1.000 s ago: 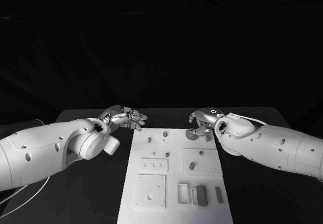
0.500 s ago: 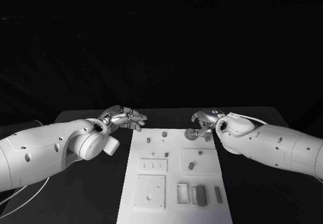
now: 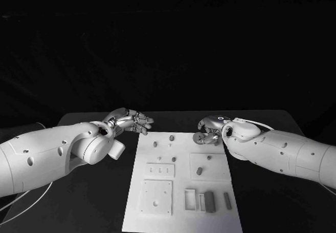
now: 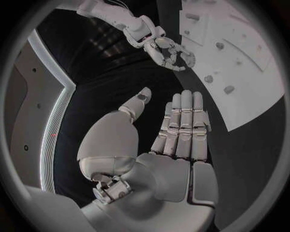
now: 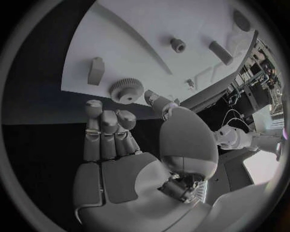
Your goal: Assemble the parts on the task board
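The white task board (image 3: 183, 218) lies in the middle of the black table, with small grey parts on it. A grey gear (image 3: 202, 139) lies flat near its far right corner, seen again as the gear (image 5: 126, 90). My right hand (image 3: 210, 128) hangs right over it, its fingers (image 5: 108, 121) and thumb curved close around the gear without a clear grip. My left hand (image 3: 131, 121) hovers by the board's far left corner, holding nothing, its fingers (image 4: 181, 121) partly curled.
Short pegs (image 3: 172, 139) stand at the board's far end and another peg (image 3: 199, 172) mid-board. Two bars (image 3: 209, 202) lie near the front by a recessed square plate (image 3: 156, 198). A small block (image 5: 95, 71) sits close to the gear.
My right hand has sunk slightly toward the gear and its forearm has shifted a little. The gear and my left hand stay where they were.
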